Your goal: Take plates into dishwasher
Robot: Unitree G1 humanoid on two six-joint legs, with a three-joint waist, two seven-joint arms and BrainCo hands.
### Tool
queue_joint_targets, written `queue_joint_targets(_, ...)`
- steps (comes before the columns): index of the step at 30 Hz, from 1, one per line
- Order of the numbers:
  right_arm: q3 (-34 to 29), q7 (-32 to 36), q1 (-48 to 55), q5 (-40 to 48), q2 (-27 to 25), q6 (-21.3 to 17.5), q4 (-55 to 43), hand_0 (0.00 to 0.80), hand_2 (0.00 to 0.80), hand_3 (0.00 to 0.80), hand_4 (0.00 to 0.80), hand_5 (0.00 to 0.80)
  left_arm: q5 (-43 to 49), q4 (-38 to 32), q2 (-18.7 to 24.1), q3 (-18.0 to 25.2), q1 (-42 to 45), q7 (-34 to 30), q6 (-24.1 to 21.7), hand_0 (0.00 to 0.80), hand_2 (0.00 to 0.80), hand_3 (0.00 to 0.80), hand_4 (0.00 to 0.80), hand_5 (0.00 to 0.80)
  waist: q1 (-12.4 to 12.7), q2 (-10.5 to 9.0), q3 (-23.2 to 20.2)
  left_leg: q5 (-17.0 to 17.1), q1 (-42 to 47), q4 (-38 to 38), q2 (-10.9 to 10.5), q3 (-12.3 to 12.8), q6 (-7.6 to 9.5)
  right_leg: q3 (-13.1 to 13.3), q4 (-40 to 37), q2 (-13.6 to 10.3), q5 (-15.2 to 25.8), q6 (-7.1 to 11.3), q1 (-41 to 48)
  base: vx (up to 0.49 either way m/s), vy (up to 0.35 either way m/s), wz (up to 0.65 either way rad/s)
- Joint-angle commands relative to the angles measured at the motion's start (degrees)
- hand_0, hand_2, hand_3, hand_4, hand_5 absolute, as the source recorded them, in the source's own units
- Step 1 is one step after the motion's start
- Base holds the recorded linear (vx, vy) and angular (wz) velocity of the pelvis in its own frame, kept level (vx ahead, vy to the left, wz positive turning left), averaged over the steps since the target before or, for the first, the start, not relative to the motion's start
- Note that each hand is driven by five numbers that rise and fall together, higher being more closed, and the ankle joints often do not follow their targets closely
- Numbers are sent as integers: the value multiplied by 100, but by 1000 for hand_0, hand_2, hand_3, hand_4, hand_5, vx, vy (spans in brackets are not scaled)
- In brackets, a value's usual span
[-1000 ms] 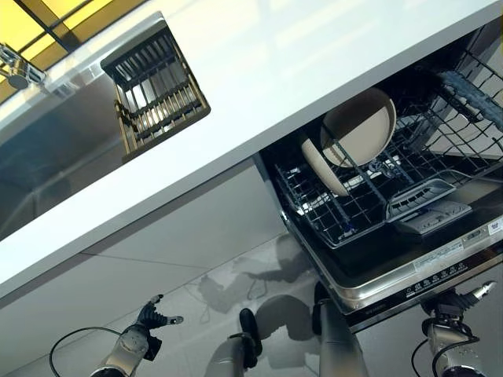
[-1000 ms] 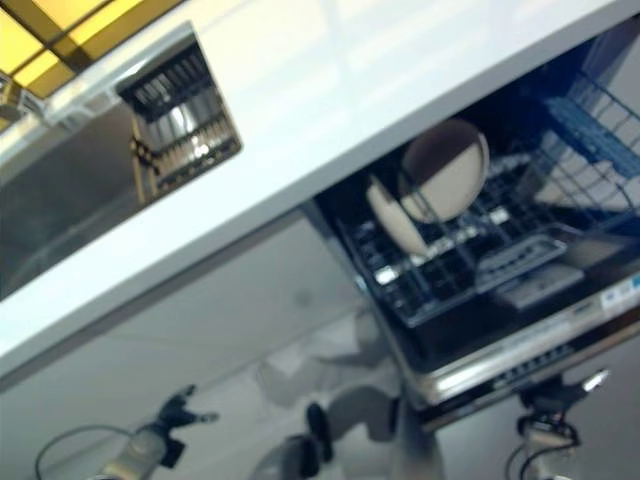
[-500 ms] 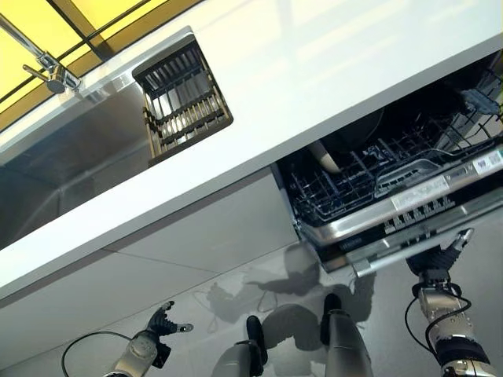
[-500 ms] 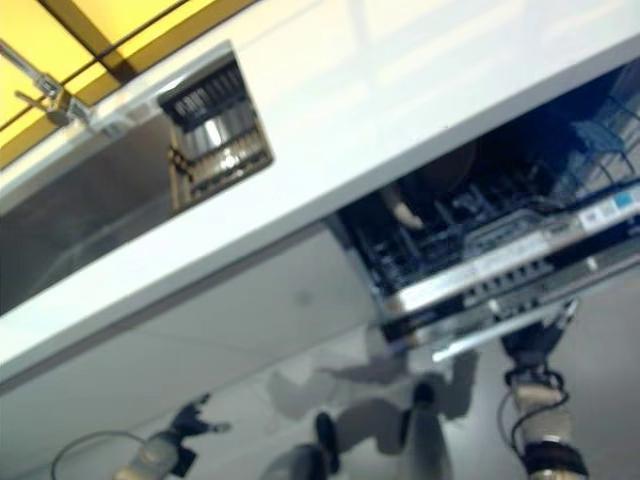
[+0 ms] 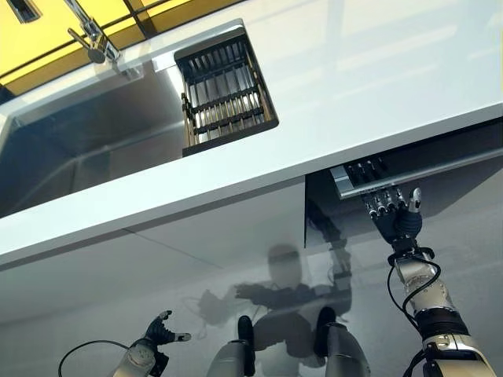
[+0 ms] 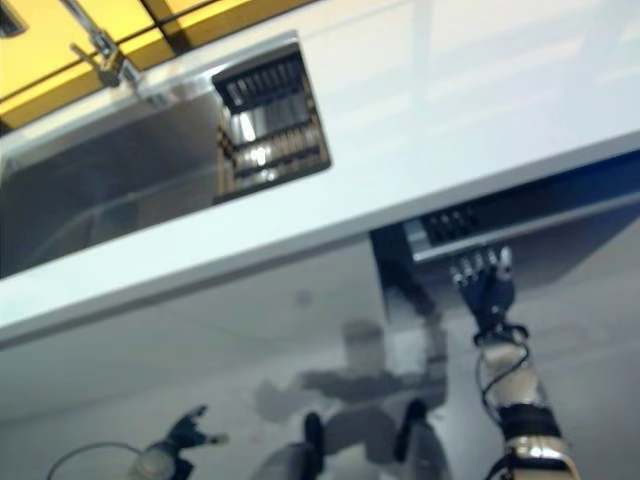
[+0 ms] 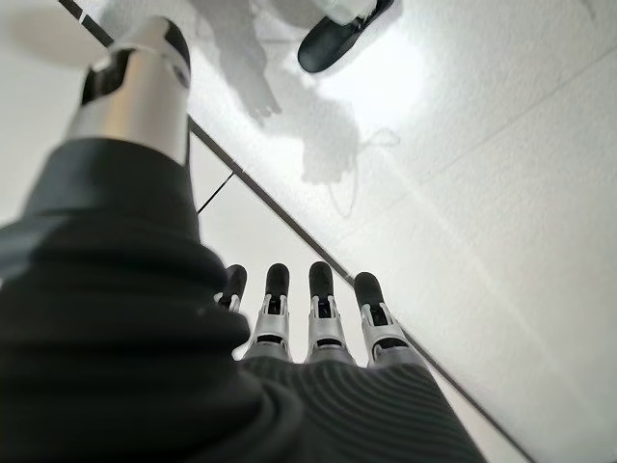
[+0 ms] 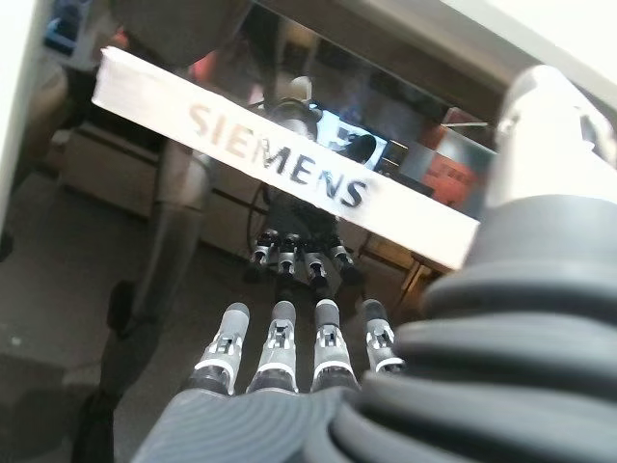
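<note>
The right hand [image 5: 395, 214] is raised with its fingers straight and side by side, their tips [image 8: 277, 338] pressed flat on the glossy front of the dishwasher door [image 5: 440, 204], just under the door's silver handle bar. It holds nothing. The door stands almost upright beneath the white bench [image 5: 330, 102], with only a dark slot left between its top edge and the bench's underside. No plates show in any view; whatever the machine holds is hidden behind the door, so I cannot say from here where they sit.

To the left on the bench lies the steel sink [image 5: 86, 133] with a dark slatted rack [image 5: 224, 86] at its right end and a tap [image 5: 88, 33] at the back. The left hand [image 5: 159, 331] hangs low by the floor, fingers loosely spread and empty.

I judge this to be the closing step: loading looks finished and the door is being pushed home. The next move calls for a steady forward press until the door latches, then drawing the hand away.
</note>
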Motion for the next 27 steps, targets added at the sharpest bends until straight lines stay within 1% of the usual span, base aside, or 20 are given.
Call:
queue_joint_targets(1, 277, 533, -732, -194, 255, 21, -812, 0, 0, 0, 0, 0, 360, 37, 358, 218, 102, 29, -115, 0, 0, 0, 0, 0, 233, -348, -304, 449, -80, -37, -312, 312, 482, 347, -954, 94, 607, 377, 621, 41, -33, 13)
queue_joint_targets(5, 275, 412, -763, -197, 293, -28, -848, 0, 0, 0, 0, 0, 408, 63, 368, 241, 123, 33, -124, 0, 0, 0, 0, 0, 271, -412, -340, 485, 20, -171, -295, 294, 465, 307, -1142, 128, 674, 409, 767, 17, -21, 6)
queue_joint_targets(7, 285, 260, -730, -331, 330, -128, -860, 0, 0, 0, 0, 0, 417, 71, 364, 260, 132, 28, -108, 0, 0, 0, 0, 0, 284, -447, -352, 498, 75, -235, -280, 295, 454, 276, -1236, 142, 701, 417, 850, 0, 0, 0)
queue_joint_targets(10, 343, -225, -547, -866, 312, -439, -930, 0, 0, 0, 0, 0, 386, 81, 303, 291, 188, -19, -14, 0, 0, 0, 0, 0, 268, -533, -421, 531, 241, -399, -258, 307, 434, 257, -1482, 203, 755, 425, 1056, 0, 0, 0)
queue_joint_targets(12, 340, -414, -463, -1009, 310, -456, -986, 0, 0, 0, 0, 0, 389, 83, 279, 314, 222, -10, -14, 0, 0, 0, 0, 0, 256, -553, -442, 539, 307, -446, -247, 318, 428, 253, -1546, 219, 765, 424, 1129, 0, 0, 0)
queue_joint_targets(14, 374, -920, -262, -1503, 244, -479, -983, 0, 0, 0, 0, 0, 383, 87, 243, 372, 285, -5, 32, 0, 0, 0, 0, 0, 227, -616, -513, 548, 461, -526, -201, 355, 401, 257, -1707, 246, 797, 422, 1307, 36, 30, -3)
queue_joint_targets(17, 451, -1981, 69, -2459, 9, -295, -812, 0, 0, 0, 0, 0, 355, 93, 237, 453, 376, -48, 81, 0, 0, 0, 0, 0, 180, -718, -660, 578, 680, -678, -158, 378, 370, 276, -1970, 299, 874, 434, 1559, 43, 40, 0)
queue_joint_targets(21, 478, -2862, 689, -3638, -267, 94, -739, 0, 0, 0, 0, 0, 289, 44, 123, 513, 584, 72, 129, 0, 0, 0, 0, 0, 134, -862, -814, 565, 1084, -994, -118, 393, 343, 364, -2327, 367, 938, 491, 1955, 55, 59, 4)
queue_joint_targets(23, 385, -3109, 1243, -4294, -444, 291, -650, 0, 0, 0, 0, 0, 392, 41, 26, 606, 735, 85, 153, 0, 0, 0, 0, 0, 90, -973, -996, 605, 1355, -1275, -103, 434, 324, 445, -2611, 414, 1030, 531, 2203, 86, 109, 7)
queue_joint_targets(26, 186, -3142, 1758, -4451, -426, 537, -398, 0, 0, 0, 0, 0, 370, 126, -53, 746, 866, 63, 143, 0, 0, 0, 0, 0, 5, -1073, -1210, 592, 1645, -1479, -79, 510, 290, 518, -2819, 450, 1100, 568, 2417, 112, 121, 4)
queue_joint_targets(27, 116, -3193, 1936, -4726, -409, 581, -236, 0, 0, 0, 0, 0, 361, 186, -84, 813, 905, 42, 134, 0, 0, 0, 0, 0, -25, -1108, -1300, 577, 1744, -1540, -75, 547, 284, 541, -2897, 454, 1128, 587, 2496, 109, 129, -9)
